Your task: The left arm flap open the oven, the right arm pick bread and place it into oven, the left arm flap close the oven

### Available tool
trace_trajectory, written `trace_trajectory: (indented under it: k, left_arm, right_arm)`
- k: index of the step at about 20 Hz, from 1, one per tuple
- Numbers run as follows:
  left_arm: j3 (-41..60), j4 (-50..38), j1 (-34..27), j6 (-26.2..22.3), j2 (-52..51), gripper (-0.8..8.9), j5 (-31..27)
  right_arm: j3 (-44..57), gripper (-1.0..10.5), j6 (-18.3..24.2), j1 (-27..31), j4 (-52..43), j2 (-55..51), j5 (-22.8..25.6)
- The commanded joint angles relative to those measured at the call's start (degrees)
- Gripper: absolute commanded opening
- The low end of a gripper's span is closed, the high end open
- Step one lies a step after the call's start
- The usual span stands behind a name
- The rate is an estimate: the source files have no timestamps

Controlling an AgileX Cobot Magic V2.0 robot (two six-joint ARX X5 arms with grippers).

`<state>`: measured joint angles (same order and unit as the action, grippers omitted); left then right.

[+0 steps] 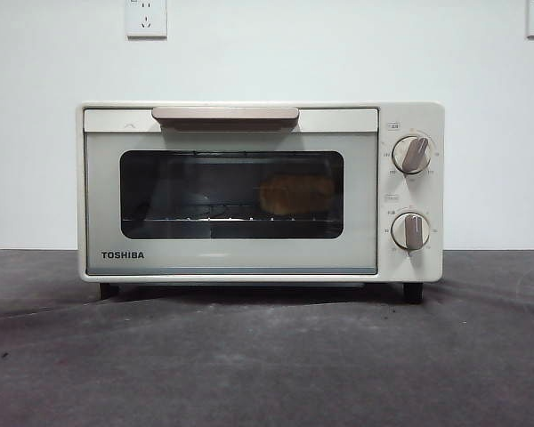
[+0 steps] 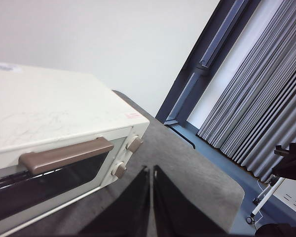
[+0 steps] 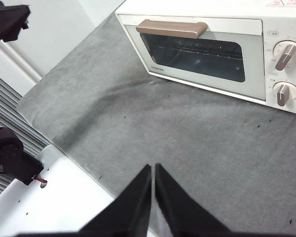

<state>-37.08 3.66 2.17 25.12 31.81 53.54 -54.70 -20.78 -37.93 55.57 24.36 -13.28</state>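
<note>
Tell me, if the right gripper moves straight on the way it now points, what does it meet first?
Probably the grey felt table cover: the right gripper, jaws shut, points down at bare cloth before the cream-white toaster oven. Depth is unclear.

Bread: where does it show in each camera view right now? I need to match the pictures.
Front view: the bread sits on the rack inside the closed oven, right of middle behind the glass.
Left wrist view: not visible; the window is too dark and cut off.
Right wrist view: cannot make it out through the glass.
Shared landmark: the oven's handle.
</note>
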Motion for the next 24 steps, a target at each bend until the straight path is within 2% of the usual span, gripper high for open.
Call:
trace_trajectory:
  k: [1, 7, 8, 10, 11, 13, 20, 24]
  left_arm:
    - [-0.92, -0.5, 0.44, -0.85, -0.79, 0.19, 0.07]
    - [0.0, -2.05, 1.44, -0.5, -3.85, 0.2, 0.39]
    - [0.76, -2.71, 1.7, -1.38, -4.44, 0.2, 0.31]
    - [3.1, -4.7, 1.7, -6.21, -5.55, 0.2, -0.74]
    - [4.87, -5.77, 1.7, -7.82, -6.32, 0.19, -3.02]
    - [8.9, -7.21, 1.7, -9.16, -7.96, 0.19, -10.71]
    - [24.74, -7.54, 1.7, -10.14, -16.11, 0.2, -44.72]
    - [30.42, -7.48, 1.68, -10.64, -20.65, 0.2, -54.66]
  right_arm:
    - [-1.03, 0.1, 0.87, -0.52, -0.24, 0.15, 0.2]
    - [-1.03, 0.1, 0.87, -0.52, -0.24, 0.15, 0.2]
    - [-1.03, 0.1, 0.87, -0.52, -0.24, 0.15, 0.2]
    - [-1.03, 0.1, 0.87, -0.52, -0.24, 0.15, 0.2]
    - [-1.03, 0.1, 0.87, -0.52, -0.24, 0.15, 0.2]
    - [-1.03, 0.1, 0.87, -0.52, -0.24, 0.15, 0.17]
    - [-1.03, 0.1, 0.87, -0.52, -0.24, 0.15, 0.17]
    - [-1.03, 0.1, 0.87, -0.52, -0.24, 0.15, 0.2]
